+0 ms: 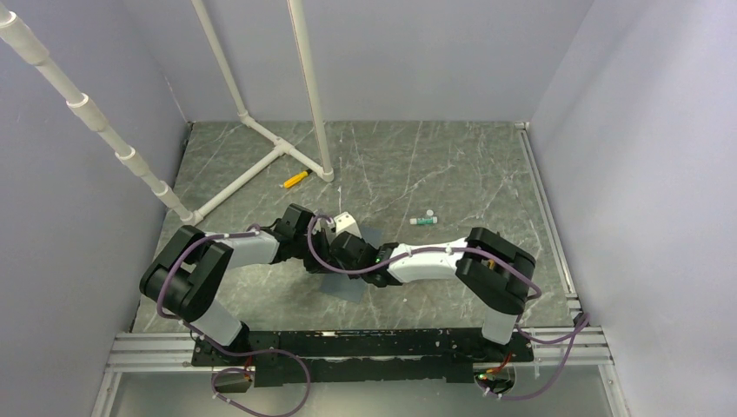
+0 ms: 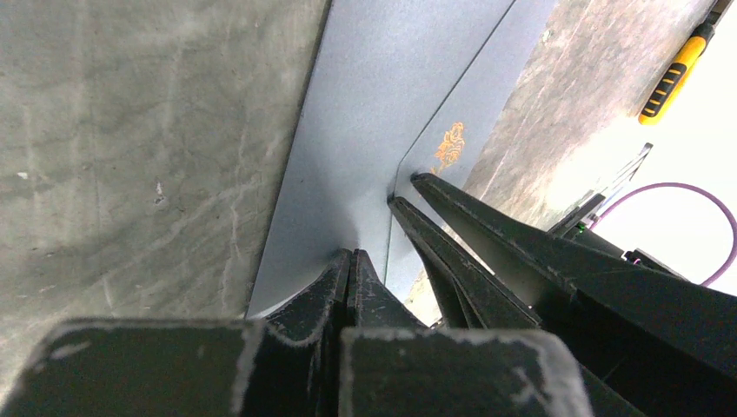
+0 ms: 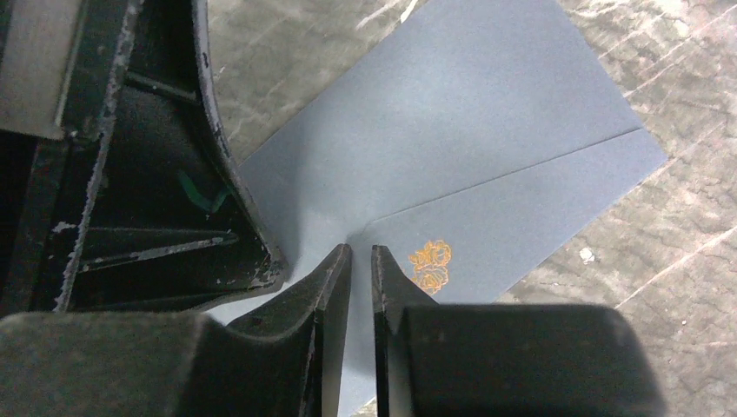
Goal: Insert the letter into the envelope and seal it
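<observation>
No readable text, numbers or brand names anywhere. Only mark: small orange ornament (image 3: 430, 265), a floral or scroll figure with no letters, printed on the envelope (image 3: 487, 113) by the flap tip; also seen in the left wrist view. Small tube (image 1: 424, 221) on the desk (image 1: 487, 165) has a green band, too small to read.
</observation>
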